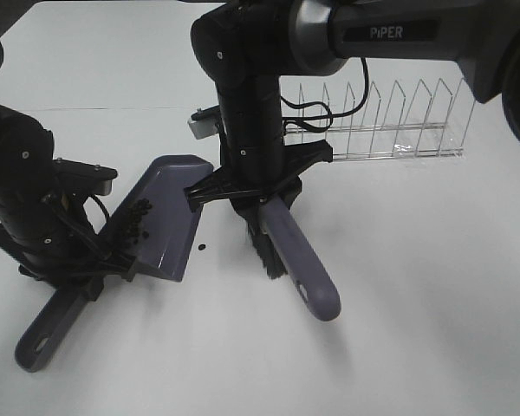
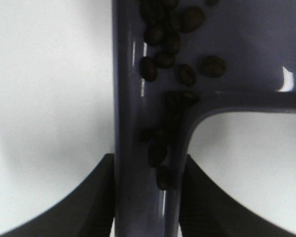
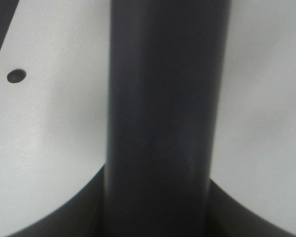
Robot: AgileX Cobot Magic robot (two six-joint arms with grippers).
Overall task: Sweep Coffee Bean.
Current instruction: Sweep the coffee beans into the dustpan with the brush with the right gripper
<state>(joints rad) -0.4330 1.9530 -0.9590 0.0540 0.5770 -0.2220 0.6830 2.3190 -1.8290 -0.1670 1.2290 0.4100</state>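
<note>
The purple dustpan (image 1: 160, 221) lies left of centre with several coffee beans (image 1: 137, 218) inside. My left gripper (image 1: 85, 264) is shut on the dustpan handle (image 1: 48, 334). The left wrist view shows beans (image 2: 173, 59) in the pan and down the handle (image 2: 133, 163) between the jaws. One loose bean (image 1: 202, 246) lies on the table by the pan's edge and shows in the right wrist view (image 3: 16, 75). My right gripper (image 1: 262, 192) is shut on the purple brush (image 1: 305, 269). The brush's black bristles (image 1: 265, 254) touch the table right of the pan. The brush handle (image 3: 163, 118) fills the right wrist view.
A clear wire dish rack (image 1: 390, 130) stands at the back right. The white table (image 1: 433, 286) stretches to the right and front. The left arm's wrist shows at the left edge.
</note>
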